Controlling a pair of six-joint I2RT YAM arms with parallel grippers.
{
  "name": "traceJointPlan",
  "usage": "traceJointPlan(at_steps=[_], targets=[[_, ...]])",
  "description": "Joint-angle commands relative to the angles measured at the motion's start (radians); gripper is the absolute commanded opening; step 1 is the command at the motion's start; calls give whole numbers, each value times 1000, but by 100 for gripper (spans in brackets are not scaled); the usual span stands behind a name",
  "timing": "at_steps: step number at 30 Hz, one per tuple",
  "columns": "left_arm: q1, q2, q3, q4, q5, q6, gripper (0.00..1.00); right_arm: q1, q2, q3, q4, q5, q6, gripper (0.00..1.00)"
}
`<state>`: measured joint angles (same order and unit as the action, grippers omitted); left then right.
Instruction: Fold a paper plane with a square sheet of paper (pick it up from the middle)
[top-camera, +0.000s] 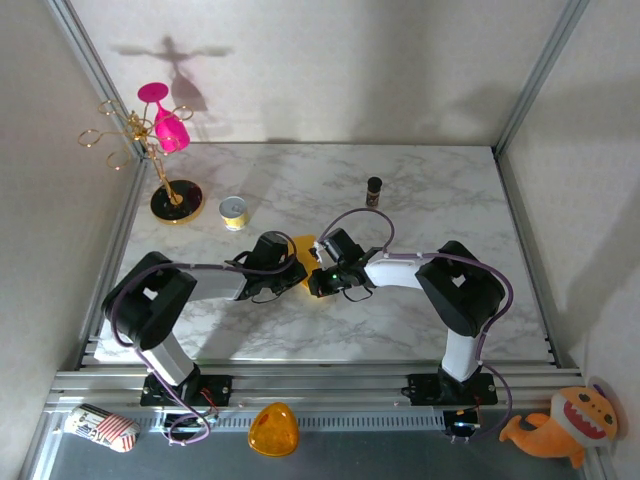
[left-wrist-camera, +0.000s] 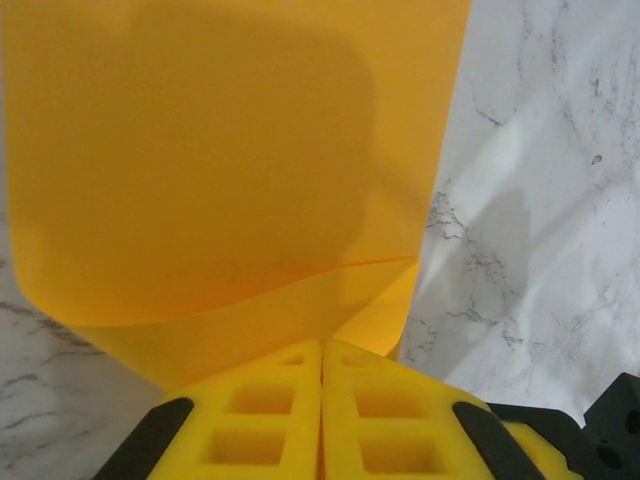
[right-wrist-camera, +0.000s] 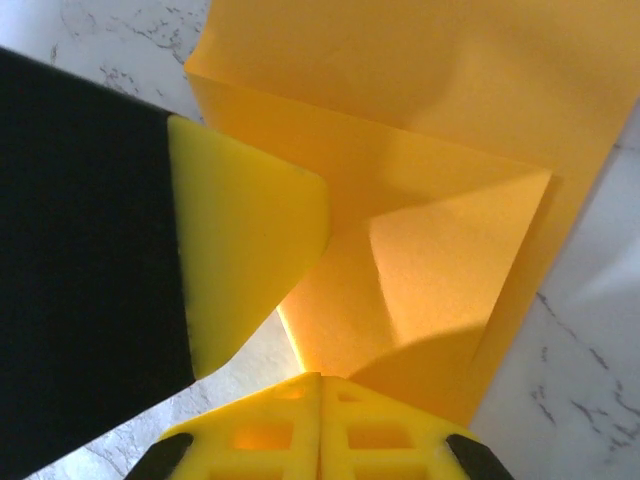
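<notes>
left claw: pressed together on the sheet's near edge; I judge it anchors the paper while a fold is set.
right claw: closed too, pinching the same sheet, at 3 o'clock of its partner.
square sheet of paper: mid-table, fanning toward 12 o'clock from both, curling upward.
look: matte orange-yellow, partly folded, one triangular flap creased over.

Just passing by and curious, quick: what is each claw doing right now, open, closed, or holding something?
Left claw: closed, pinching the orange-yellow sheet of paper.
Right claw: closed, pinching the same sheet.
</notes>
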<state>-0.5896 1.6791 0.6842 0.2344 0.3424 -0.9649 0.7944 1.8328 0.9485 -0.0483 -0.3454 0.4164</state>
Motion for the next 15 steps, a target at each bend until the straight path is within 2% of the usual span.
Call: traceJointPlan(at_steps=[1, 15], targets=[[-9, 24, 9, -27, -32, 6, 7, -9, 36, -23, -64, 10, 13, 9], [-6, 76, 46, -155, -97, 11, 5, -33, -28, -31, -61, -48, 25, 12]])
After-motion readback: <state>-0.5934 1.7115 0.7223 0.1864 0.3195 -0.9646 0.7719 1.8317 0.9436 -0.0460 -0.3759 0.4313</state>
